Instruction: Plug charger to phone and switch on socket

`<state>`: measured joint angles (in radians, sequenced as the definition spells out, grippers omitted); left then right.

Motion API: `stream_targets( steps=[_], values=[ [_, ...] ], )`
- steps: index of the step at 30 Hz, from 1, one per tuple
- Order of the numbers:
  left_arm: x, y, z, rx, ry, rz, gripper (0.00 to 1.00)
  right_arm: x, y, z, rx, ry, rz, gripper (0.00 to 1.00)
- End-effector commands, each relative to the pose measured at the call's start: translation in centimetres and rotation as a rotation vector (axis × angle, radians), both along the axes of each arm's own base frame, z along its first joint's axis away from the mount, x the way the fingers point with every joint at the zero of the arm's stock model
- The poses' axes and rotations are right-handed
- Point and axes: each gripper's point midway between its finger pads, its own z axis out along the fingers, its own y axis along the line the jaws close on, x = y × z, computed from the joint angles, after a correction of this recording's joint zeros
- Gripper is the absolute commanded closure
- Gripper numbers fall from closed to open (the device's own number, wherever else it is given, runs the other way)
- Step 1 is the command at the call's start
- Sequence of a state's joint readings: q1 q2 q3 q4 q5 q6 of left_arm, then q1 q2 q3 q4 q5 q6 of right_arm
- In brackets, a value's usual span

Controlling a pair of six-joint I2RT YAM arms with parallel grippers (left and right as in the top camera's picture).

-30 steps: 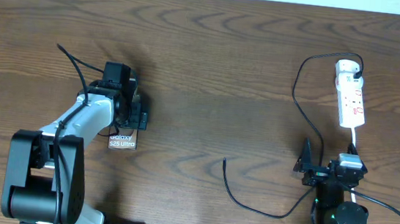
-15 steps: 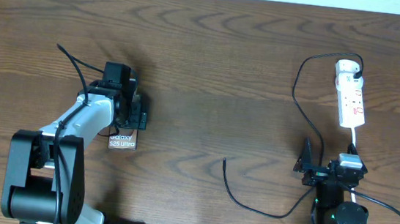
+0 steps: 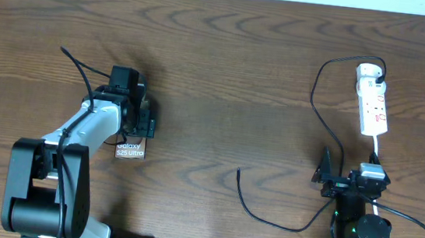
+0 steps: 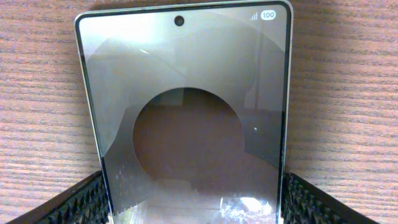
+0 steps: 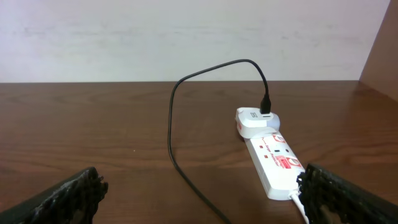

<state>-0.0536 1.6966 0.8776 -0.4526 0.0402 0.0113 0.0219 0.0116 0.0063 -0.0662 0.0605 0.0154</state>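
The phone (image 4: 186, 118) is a dark glossy slab with a large round mark, lying flat on the wood table. In the overhead view only its lettered end (image 3: 130, 151) shows below my left gripper (image 3: 137, 130). My left gripper (image 4: 193, 205) has a finger against each long edge of the phone. The socket (image 3: 373, 107) is a white power strip at the far right. The charger's black plug (image 3: 380, 70) sits in a white adapter at its far end. The charger cable (image 3: 314, 90) loops down to a free tip (image 3: 239, 169). My right gripper (image 5: 205, 205) is wide open and empty, short of the socket (image 5: 273, 162).
The white strip cord (image 3: 376, 154) runs from the socket's near end toward my right arm base (image 3: 362, 227). The charger cable (image 5: 171, 124) crosses the table between my right fingers. A pale wall stands behind the table's far edge.
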Motion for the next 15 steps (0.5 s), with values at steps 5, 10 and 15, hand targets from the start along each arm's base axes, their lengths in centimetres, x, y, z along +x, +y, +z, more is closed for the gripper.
stream_targets(
  steps=[5, 10, 15],
  values=[
    [-0.97, 0.68, -0.91, 0.034, 0.039, 0.013, 0.19, -0.03, 0.31, 0.0, 0.013, -0.002, 0.009, 0.01],
    [-0.97, 0.68, -0.91, 0.034, 0.039, 0.013, 0.24, -0.03, 0.31, 0.0, 0.013, -0.002, 0.009, 0.01],
    [-0.97, 0.68, -0.91, 0.034, 0.039, 0.013, 0.29, -0.03, 0.31, 0.0, 0.013, -0.002, 0.009, 0.01]
  ],
)
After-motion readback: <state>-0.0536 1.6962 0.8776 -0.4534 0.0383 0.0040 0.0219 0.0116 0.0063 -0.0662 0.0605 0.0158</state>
